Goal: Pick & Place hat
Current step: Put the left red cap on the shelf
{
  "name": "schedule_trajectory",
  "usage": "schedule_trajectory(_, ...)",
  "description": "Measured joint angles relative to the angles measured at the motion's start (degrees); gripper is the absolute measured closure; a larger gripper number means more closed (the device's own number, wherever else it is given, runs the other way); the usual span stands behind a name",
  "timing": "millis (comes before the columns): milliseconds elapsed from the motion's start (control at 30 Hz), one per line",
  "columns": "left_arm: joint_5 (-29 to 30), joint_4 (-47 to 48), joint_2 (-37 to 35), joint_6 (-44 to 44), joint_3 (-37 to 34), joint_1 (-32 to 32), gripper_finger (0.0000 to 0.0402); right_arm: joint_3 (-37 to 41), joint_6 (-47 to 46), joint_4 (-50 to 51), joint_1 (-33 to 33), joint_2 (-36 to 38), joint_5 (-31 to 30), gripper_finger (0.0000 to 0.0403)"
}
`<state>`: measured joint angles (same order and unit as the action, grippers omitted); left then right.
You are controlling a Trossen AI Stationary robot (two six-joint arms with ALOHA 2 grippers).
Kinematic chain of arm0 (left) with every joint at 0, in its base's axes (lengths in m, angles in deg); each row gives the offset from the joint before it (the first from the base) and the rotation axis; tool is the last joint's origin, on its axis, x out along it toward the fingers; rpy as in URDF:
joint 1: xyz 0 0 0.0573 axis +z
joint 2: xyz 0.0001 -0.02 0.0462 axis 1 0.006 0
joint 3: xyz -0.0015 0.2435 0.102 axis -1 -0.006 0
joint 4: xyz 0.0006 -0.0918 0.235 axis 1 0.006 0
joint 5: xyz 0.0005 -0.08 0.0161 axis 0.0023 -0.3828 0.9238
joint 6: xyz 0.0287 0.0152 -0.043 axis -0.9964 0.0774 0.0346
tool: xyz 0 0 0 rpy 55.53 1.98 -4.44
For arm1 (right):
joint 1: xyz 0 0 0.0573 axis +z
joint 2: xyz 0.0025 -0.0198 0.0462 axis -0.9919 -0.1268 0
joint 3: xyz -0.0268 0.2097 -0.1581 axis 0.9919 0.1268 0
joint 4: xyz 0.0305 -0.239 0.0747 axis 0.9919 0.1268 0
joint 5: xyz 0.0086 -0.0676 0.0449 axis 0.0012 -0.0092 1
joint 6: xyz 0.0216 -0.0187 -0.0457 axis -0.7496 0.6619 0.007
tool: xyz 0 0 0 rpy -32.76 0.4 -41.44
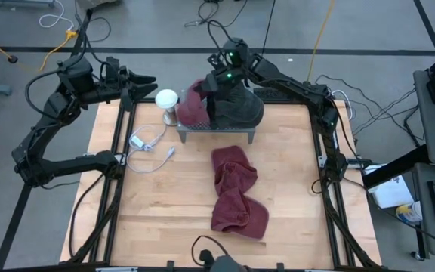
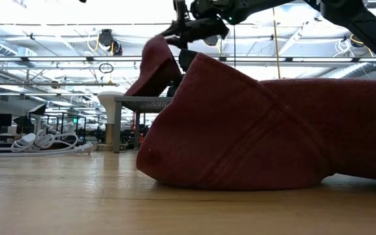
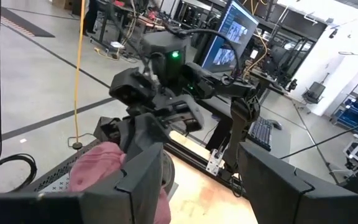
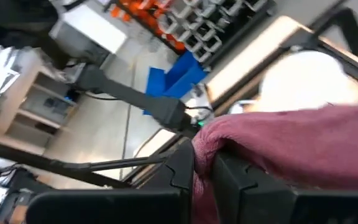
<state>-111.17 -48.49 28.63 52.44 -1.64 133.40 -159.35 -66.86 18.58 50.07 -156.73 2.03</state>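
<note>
A dark red hat (image 1: 193, 104) hangs at the left end of a small metal rack (image 1: 217, 130) near the table's far edge. My right gripper (image 1: 208, 81) is just above it and shut on it. In the low view this hat (image 2: 155, 68) slopes down from the right gripper (image 2: 180, 46). A dark grey hat (image 1: 239, 107) lies on the rack beside it. Crumpled red hats (image 1: 232, 189) lie mid-table and fill the low view's foreground (image 2: 240, 130). My left gripper (image 1: 143, 80) waits open at the far left corner, touching nothing. My right gripper (image 4: 202, 155) pinches a bunched edge of the red hat (image 4: 201, 171) between its two fingers, coming from the right, nearly level. The hat hangs slanting below the fingers. Its lower end (image 2: 136, 88) reaches down to the rack's top (image 2: 142, 101).
A white round object on a stem (image 1: 168, 100) stands just left of the rack. A white cable with a plug (image 1: 146, 143) lies on the table's left half. The near left and right parts of the wooden table (image 1: 293, 196) are bare.
</note>
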Motion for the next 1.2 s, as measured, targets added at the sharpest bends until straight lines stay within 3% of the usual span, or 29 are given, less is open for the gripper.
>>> schedule_trajectory(433,0.94,0.00,0.17,-1.05,0.00,0.00,0.0190,0.00,5.41,9.50,-0.77,0.04,-3.51,0.0382)
schedule_trajectory(867,0.99,0.00,0.17,-1.16,0.00,0.00,0.0190,-0.04,10.02,15.82,-0.21,1.92,-15.01,0.0381)
schedule_trajectory(1200,0.92,0.00,0.17,-0.59,0.00,0.00,0.0190,0.02,13.42,17.73,0.88,2.54,-23.80,0.0325)
